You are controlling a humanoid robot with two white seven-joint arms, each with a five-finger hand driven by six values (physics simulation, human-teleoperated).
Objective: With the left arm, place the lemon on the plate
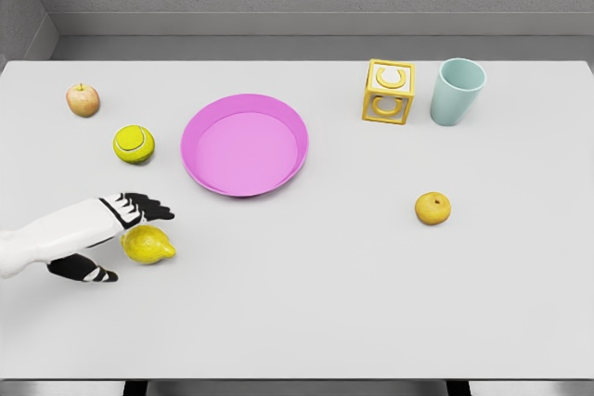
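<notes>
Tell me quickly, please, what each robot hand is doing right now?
Left robot hand: fingers spread around the lemon, not clearly closed on it; grasp cannot be told.
Right robot hand: not in view.

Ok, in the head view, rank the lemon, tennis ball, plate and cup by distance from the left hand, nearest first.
1. Lemon: right at the left hand, between its fingers and thumb.
2. Tennis ball: just beyond the hand, toward the far edge.
3. Plate: farther on, to the right, mid-table.
4. Cup: far right corner, clearly farthest.
</notes>
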